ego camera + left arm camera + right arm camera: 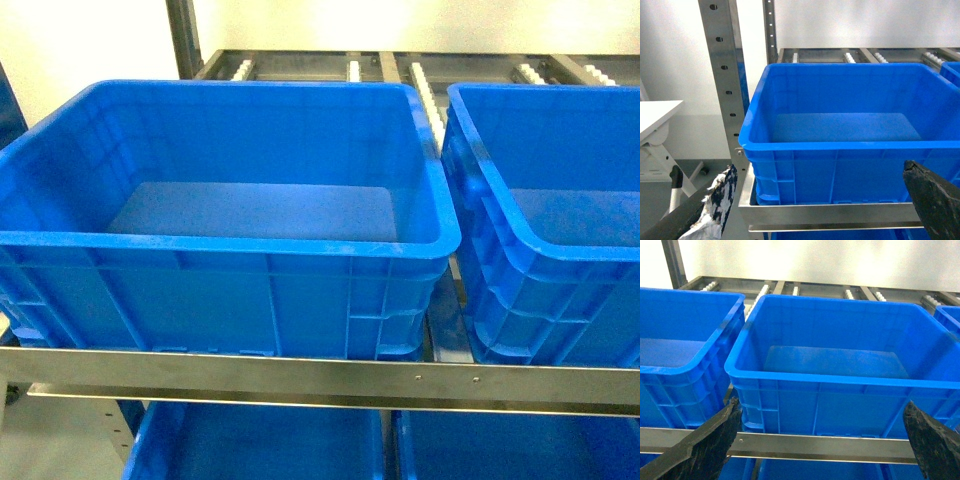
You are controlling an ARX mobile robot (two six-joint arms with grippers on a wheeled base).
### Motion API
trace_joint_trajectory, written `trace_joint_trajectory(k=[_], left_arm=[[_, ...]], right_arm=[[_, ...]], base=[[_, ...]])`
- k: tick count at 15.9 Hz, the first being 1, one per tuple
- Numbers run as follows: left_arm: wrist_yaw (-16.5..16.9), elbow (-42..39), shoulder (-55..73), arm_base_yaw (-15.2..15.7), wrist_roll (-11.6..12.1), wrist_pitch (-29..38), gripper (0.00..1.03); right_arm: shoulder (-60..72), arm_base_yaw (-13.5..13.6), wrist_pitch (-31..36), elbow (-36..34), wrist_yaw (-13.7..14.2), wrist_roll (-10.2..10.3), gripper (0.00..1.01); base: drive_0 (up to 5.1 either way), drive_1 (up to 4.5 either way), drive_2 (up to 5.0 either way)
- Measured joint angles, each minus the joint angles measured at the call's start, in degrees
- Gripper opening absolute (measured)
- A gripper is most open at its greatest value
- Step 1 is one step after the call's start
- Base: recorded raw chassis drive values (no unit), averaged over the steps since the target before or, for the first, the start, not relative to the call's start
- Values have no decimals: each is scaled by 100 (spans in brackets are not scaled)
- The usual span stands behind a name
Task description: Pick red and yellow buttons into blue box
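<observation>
No red or yellow button shows in any view. Two deep blue boxes stand side by side on a rack shelf, both empty inside: the left one (220, 243) and the right one (560, 255). In the left wrist view my left gripper (820, 167) is open in front of the left box (840, 145), one finger (715, 205) wrapped in torn white tape. In the right wrist view my right gripper (821, 404) is open facing the right box (840, 380), with the left box (670, 370) beside it. Neither gripper appears in the head view.
A steel front rail (320, 375) runs below the boxes. White roller tracks (425, 90) lie behind them. More blue crates (260, 445) sit on the level below. A perforated steel upright (722, 75) and a white table (655, 112) stand to the left.
</observation>
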Motion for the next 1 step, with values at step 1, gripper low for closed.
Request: trace_joint_trajectory(k=[1], left_arm=[[0, 0, 0, 0, -2, 0, 98]], right_arm=[[0, 0, 0, 0, 2, 0, 98]], base=[[-486, 152, 340]])
